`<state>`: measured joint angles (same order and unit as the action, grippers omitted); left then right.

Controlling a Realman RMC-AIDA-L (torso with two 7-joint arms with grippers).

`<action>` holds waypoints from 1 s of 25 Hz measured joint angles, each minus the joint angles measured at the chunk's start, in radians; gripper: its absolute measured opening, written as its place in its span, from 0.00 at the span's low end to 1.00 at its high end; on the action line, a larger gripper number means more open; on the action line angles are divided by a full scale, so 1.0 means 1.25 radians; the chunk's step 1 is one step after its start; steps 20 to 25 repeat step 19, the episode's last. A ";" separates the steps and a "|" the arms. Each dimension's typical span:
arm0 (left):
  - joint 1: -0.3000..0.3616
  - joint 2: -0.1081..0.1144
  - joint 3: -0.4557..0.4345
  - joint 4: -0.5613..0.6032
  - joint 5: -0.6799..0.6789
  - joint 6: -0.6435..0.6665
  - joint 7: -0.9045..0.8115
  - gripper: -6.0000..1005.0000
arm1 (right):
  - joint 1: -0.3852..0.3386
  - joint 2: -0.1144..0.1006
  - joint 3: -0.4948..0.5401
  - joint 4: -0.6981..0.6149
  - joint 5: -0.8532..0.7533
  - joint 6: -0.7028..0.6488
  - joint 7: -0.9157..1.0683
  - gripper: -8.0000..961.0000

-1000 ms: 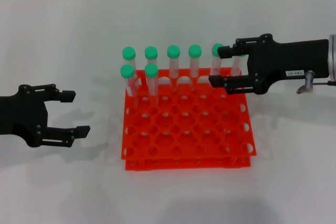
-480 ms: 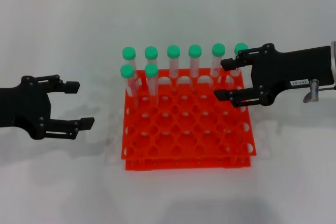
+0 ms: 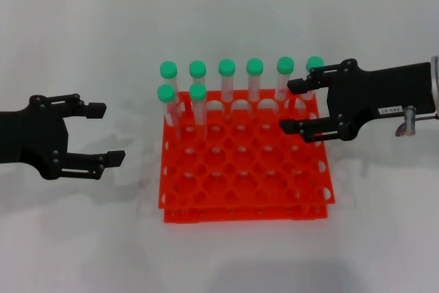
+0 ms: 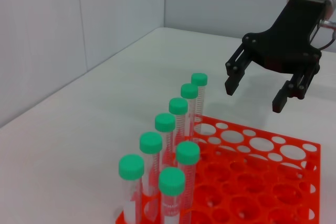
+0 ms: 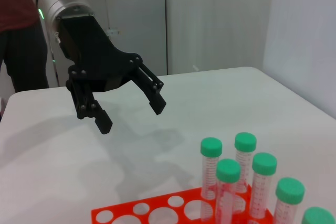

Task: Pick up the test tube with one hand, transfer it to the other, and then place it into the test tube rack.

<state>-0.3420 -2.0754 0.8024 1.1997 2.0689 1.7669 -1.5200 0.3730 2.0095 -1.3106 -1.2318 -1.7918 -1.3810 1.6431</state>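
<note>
Orange-red test tube rack [image 3: 245, 169] sits mid-tabletop [image 3: 103, 46], its far rows holding eight green-capped tubes. The test tube [image 3: 312, 77] stands in the 1 o'clock corner hole. Right gripper [image 3: 293, 106], fingers apart and empty, hovers over that corner. Left gripper [image 3: 103, 134], fingers apart, hangs at 9 o'clock, well clear of the rack's edge.

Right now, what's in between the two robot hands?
In the head view, the orange test tube rack with its green-capped tubes stands between the open left gripper and open right gripper.
</note>
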 joint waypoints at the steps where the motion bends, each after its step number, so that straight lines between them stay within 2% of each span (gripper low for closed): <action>1: 0.000 0.000 0.000 0.000 0.000 0.000 0.000 0.88 | 0.000 0.000 0.000 0.000 0.000 0.000 0.000 0.70; 25: 0.001 -0.001 0.000 0.000 -0.001 0.001 0.000 0.88 | -0.003 0.000 0.000 0.000 0.003 -0.002 0.004 0.70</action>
